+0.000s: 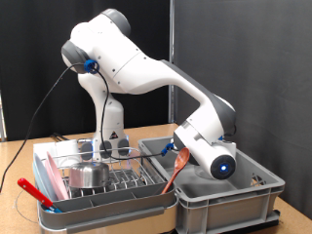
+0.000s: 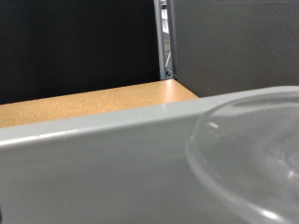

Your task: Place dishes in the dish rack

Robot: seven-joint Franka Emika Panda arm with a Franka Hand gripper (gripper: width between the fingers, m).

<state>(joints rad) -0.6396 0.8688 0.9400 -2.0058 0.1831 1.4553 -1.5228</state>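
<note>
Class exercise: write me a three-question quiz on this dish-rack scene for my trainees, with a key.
1. True or false: the steel bowl sits in the dish rack.
2. The gripper is low over: A) the dish rack, B) the grey crate, C) bare table.
3. What colour is the handle lying at the rack's edge on the exterior view's left?
Key: 1 true; 2 B; 3 red.

Exterior camera stood off the arm (image 1: 146, 73), low and near, facing the rack (image 1: 97, 180) and grey crate (image 1: 229, 200) on the wooden surface (image 1: 19, 156), dark curtain behind. Wrist camera sat very close to the crate wall (image 2: 103, 154), looking across it over the surface (image 2: 84, 98). Both views shared crate and surface.
</note>
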